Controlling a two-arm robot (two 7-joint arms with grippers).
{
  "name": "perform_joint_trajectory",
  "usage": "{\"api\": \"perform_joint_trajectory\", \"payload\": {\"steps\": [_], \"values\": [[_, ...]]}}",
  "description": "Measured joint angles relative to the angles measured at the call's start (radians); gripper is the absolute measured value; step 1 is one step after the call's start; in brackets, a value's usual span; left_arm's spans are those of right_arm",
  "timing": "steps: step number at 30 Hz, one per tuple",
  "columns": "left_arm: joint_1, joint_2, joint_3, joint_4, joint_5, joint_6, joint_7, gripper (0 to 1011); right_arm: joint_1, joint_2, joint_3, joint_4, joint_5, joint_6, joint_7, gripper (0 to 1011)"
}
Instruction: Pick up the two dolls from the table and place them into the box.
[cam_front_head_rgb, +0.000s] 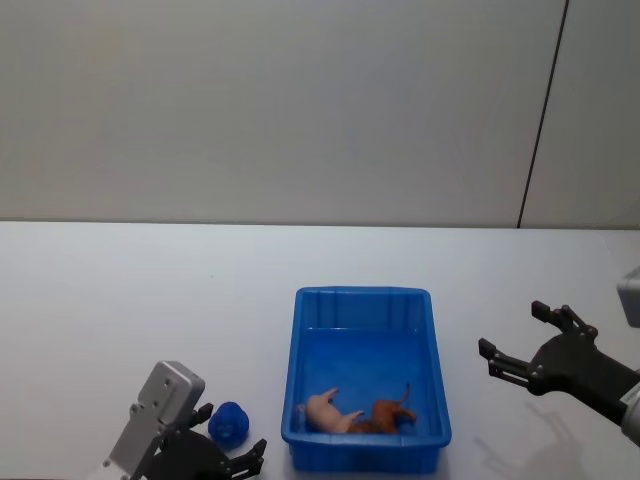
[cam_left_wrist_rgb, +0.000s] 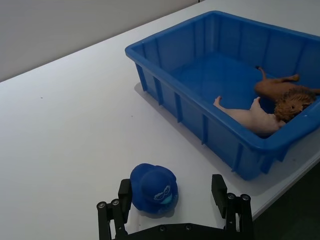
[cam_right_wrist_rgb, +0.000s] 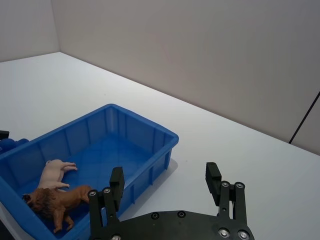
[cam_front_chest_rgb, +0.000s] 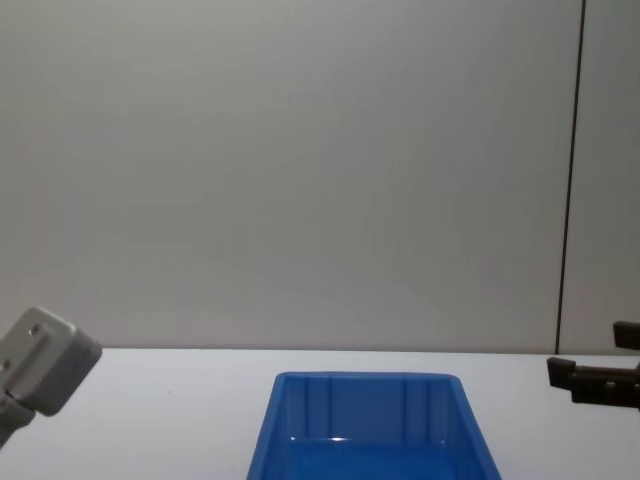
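The blue box (cam_front_head_rgb: 437, 385) stands on the white table (cam_front_head_rgb: 120, 320) in front of me. Inside it, at the near end, lie a pale pink doll (cam_front_head_rgb: 328, 410) and a brown lion doll (cam_front_head_rgb: 385, 415), touching each other; both show in the left wrist view too, pink doll (cam_left_wrist_rgb: 252, 119) and lion (cam_left_wrist_rgb: 285, 95). A small round blue toy (cam_front_head_rgb: 228, 423) sits on the table left of the box. My left gripper (cam_left_wrist_rgb: 172, 197) is open with this blue toy (cam_left_wrist_rgb: 153, 189) between its fingers, close to one of them. Right of the box, above the table, my right gripper (cam_front_head_rgb: 513, 330) is open and holds nothing.
A plain grey wall runs behind the table, with a dark vertical seam at the right. The table's near edge (cam_left_wrist_rgb: 295, 170) lies just beside the box's near end. Bare tabletop stretches to the left, behind and to the right of the box.
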Motion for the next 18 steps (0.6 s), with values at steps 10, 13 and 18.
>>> {"api": "perform_joint_trajectory", "payload": {"steps": [10,13,18], "values": [[-0.028,-0.009,-0.009,0.047,0.028,-0.007,-0.034,882,0.000,0.000,0.000,0.000,0.000,0.000,0.000,1001],[-0.032,-0.009,-0.013,0.054,0.035,-0.007,-0.040,796,0.000,0.000,0.000,0.000,0.000,0.000,0.000,1001],[-0.039,-0.009,-0.017,0.066,0.042,-0.007,-0.052,625,0.000,0.000,0.000,0.000,0.000,0.000,0.000,1001]]}}
